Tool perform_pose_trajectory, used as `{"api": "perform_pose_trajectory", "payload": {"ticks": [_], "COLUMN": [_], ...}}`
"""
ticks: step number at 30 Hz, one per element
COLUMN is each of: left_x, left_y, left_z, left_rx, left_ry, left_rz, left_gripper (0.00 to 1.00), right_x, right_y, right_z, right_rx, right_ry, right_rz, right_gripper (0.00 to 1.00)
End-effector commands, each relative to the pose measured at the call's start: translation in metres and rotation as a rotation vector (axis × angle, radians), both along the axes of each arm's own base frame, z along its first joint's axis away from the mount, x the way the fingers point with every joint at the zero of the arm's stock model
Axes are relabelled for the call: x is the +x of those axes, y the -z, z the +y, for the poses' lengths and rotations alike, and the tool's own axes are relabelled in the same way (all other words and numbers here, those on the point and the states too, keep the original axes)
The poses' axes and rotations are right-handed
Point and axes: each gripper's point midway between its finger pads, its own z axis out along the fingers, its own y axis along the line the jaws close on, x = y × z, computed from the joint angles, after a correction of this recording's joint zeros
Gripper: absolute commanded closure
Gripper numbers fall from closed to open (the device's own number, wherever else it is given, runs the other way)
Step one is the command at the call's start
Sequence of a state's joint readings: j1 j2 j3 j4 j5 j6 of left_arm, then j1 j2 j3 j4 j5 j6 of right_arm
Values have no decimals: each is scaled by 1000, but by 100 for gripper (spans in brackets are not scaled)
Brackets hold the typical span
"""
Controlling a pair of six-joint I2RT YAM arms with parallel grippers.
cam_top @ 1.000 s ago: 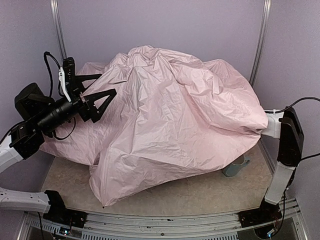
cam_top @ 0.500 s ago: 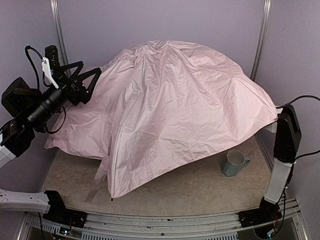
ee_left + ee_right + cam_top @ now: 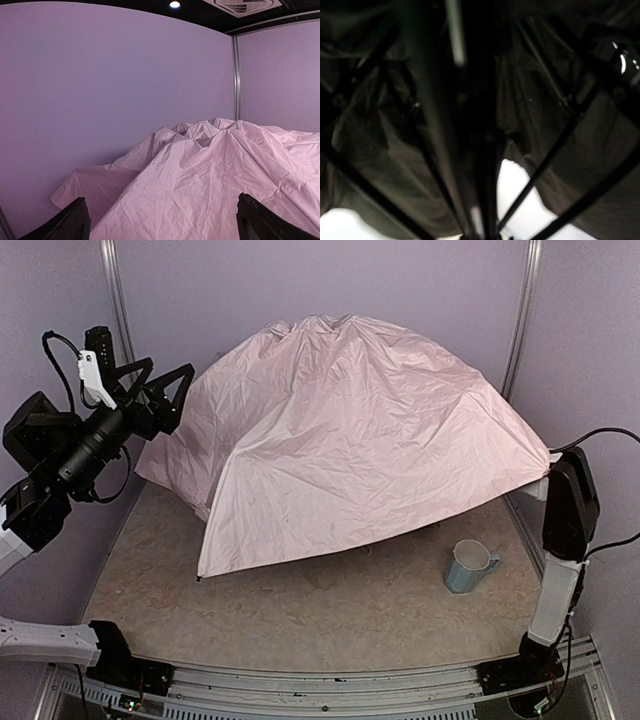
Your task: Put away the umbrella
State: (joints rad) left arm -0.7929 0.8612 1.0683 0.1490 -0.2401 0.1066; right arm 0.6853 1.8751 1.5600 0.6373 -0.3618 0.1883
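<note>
The umbrella (image 3: 350,440) stands open as a pale pink dome over the back of the table, its front edge lifted off the surface. My left gripper (image 3: 170,366) is open and empty, just off the canopy's left edge, not touching it. In the left wrist view, the wide-apart jaws of the left gripper (image 3: 162,222) frame the pink fabric (image 3: 215,170). My right arm (image 3: 570,510) reaches under the canopy's right edge, so its gripper is hidden there. The right wrist view shows the black lining (image 3: 380,150), thin ribs (image 3: 560,145) and the dark shaft (image 3: 485,150) rising from the jaws, which seem shut on it.
A pale blue mug (image 3: 470,566) stands on the table (image 3: 330,620) at the front right, just outside the canopy. Metal frame posts (image 3: 118,300) rise at the back left and at the back right (image 3: 520,310). Purple walls close in on three sides.
The canopy went from a wrinkled dome to a smoother one and its front edge rose higher. My left gripper pulled back left and up, away from the fabric. The mug is now uncovered.
</note>
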Motion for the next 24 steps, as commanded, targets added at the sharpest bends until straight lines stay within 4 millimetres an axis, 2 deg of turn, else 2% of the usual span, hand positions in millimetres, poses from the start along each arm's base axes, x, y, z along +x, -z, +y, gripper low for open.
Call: {"api": "perform_pose_trajectory", "payload": {"ticks": [1, 4, 6, 8, 9, 11, 13, 14, 15, 16, 17, 18, 19, 21, 24], "left_x": [-6, -19, -26, -32, -34, -38, -41, -42, -40, -35, -28, -20, -11, 9, 38], "left_y": [-18, -27, -33, -37, -39, -42, -44, -44, -43, -38, -33, -25, -17, 3, 32], "left_z": [40, 61, 68, 73, 75, 81, 85, 86, 84, 80, 74, 66, 55, 32, 3], "left_rx": [-98, -145, -159, -170, -173, -183, -188, -186, -176, -153, -130, -94, -57, 22, 79], "left_ry": [-130, -155, -156, -153, -153, -159, -165, -166, -169, -174, -178, -179, -172, -144, -66], "left_rz": [-44, -77, -96, -110, -114, -116, -114, -114, -109, -96, -80, -61, -42, -11, 47], "left_gripper": [1, 1, 1, 1, 1, 1, 2, 2, 2, 2, 2, 2, 1, 1, 1], "right_x": [-22, -36, -44, -46, -44, -30, -14, -12, -11, -16, -19, -22, -23, -20, -20], "right_y": [-111, -143, -153, -145, -133, -92, -17, 25, 75, 117, 155, 184, 207, 232, 242], "right_z": [-13, -17, -17, -11, -7, 6, 27, 38, 50, 57, 60, 62, 62, 59, 56], "right_rx": [182, 232, 251, 245, 233, 191, 88, 23, -47, -98, -133, -150, -165, -175, -199], "right_ry": [-15, -19, -20, -30, -39, -49, -75, -110, -159, -218, -254, -271, -274, -246, -218], "right_rz": [-186, -246, -268, -255, -234, -155, -43, -1, 42, 85, 121, 141, 156, 145, 100], "right_gripper": [100, 100, 100, 100, 100, 100, 100, 100, 100, 100, 100, 100, 100, 100, 100]}}
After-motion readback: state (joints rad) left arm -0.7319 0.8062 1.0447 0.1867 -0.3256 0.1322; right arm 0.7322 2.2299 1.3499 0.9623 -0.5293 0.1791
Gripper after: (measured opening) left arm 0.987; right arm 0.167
